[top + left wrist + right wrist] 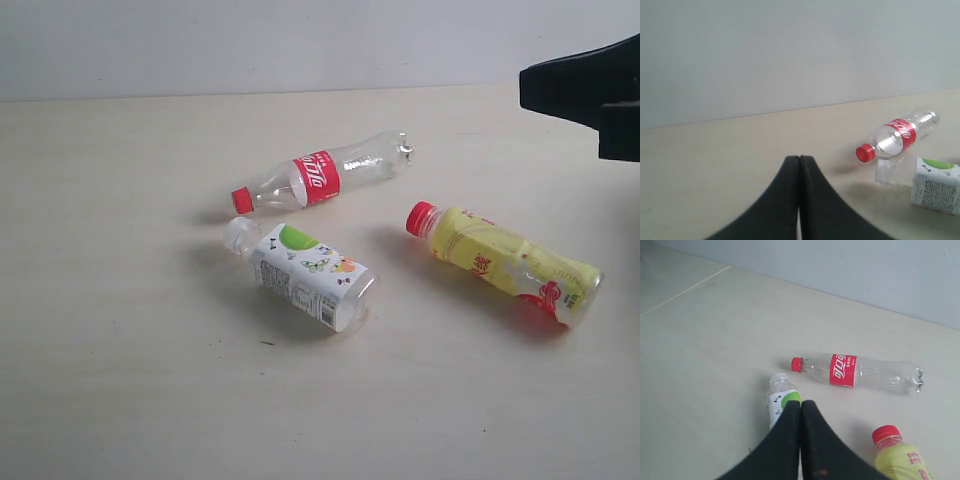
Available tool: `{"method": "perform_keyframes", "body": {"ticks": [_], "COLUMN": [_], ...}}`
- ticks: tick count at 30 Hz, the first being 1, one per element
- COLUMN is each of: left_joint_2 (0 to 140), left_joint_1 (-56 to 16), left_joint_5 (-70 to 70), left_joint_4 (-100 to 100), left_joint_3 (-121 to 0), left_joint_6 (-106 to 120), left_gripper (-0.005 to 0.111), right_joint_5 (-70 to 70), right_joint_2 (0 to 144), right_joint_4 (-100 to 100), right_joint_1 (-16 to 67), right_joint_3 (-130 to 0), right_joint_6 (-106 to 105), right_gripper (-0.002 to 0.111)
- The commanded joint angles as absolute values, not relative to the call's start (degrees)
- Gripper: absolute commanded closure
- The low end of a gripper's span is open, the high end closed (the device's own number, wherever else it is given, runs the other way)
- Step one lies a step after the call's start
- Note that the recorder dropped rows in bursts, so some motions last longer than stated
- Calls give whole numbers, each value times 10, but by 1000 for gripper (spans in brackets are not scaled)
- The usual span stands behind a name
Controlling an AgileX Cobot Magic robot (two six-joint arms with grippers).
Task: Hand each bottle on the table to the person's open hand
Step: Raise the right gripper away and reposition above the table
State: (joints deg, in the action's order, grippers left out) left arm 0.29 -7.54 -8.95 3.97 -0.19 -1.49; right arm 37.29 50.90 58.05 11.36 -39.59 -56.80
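Three bottles lie on their sides on the pale beige table. The clear bottle with red cap and red label is farthest back. A white-capped bottle with a white-and-green label lies in front of it, and the yellow bottle with a red cap lies to the right. The person's open hand is out of view. My right gripper is shut and empty, raised over the bottles; it shows at the exterior view's upper right. My left gripper is shut, empty, left of the bottles.
A pale grey wall runs behind the table's far edge. A few tiny dark specks mark the tabletop in front of the white-and-green bottle.
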Motion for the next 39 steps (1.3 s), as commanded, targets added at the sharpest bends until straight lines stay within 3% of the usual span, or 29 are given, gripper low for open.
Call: {"method": "perform_keyframes", "body": {"ticks": [1, 13, 39], "left_joint_2": [0, 0, 0], "left_joint_1": [-74, -74, -74], "left_joint_5": [-87, -87, -87], "left_joint_4": [41, 41, 41], "left_joint_3": [0, 0, 0], "left_joint_6": [-19, -19, -19], "left_gripper": [107, 107, 107], "right_joint_5": [367, 326, 298], "right_joint_2": [507, 458, 521], "right_joint_4": [585, 671, 732], "right_joint_1": [113, 113, 113], "right_joint_3": [-393, -342, -354], "right_joint_6": [-573, -658, -707], "right_gripper": [108, 108, 108]}}
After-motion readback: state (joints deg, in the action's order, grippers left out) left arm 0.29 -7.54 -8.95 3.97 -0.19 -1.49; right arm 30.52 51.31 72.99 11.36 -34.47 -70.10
